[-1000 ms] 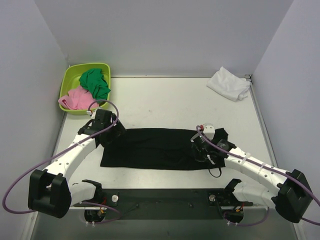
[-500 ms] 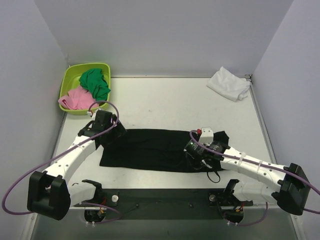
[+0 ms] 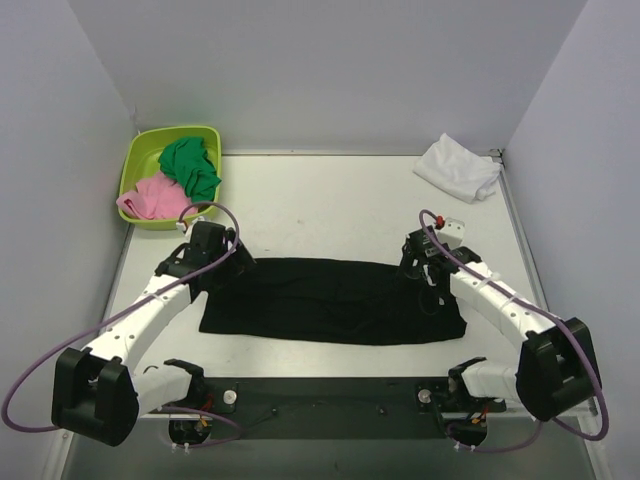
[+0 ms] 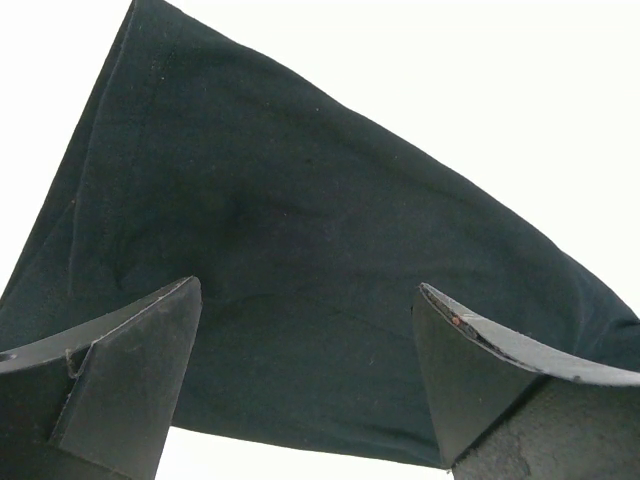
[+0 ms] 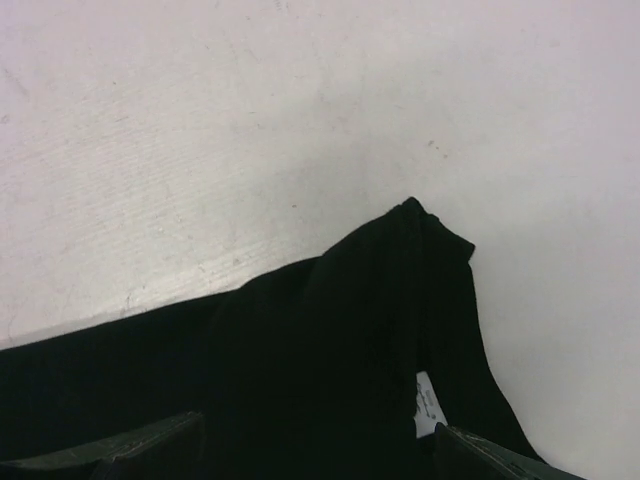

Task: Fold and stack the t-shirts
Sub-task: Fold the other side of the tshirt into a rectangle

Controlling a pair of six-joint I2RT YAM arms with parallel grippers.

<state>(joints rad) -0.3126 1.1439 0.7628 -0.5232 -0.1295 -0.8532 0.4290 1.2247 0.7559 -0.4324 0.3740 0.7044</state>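
Note:
The black t-shirt (image 3: 330, 300) lies flat as a long folded strip across the table (image 3: 330, 210). My left gripper (image 3: 212, 266) hovers open over the strip's far left corner. In the left wrist view its fingers (image 4: 130, 385) stand wide apart above the black t-shirt (image 4: 300, 250), holding nothing. My right gripper (image 3: 425, 274) is open over the far right corner. There the black t-shirt (image 5: 330, 360) shows a small white neck label (image 5: 428, 402) between the spread fingertips (image 5: 500, 462). The white t-shirt (image 3: 459, 167) lies folded at the back right corner.
A lime-green tub (image 3: 140, 160) stands at the back left, holding a green cloth (image 3: 190, 165) and a pink cloth (image 3: 148, 198). Grey walls close in the table on three sides. Both arm bases sit on a dark rail (image 3: 330, 395) at the near edge.
The right gripper has opened and let go of the black shirt, then swung back and right to the strip's far right corner. The shirt's right end now lies flat. The left arm barely moved.

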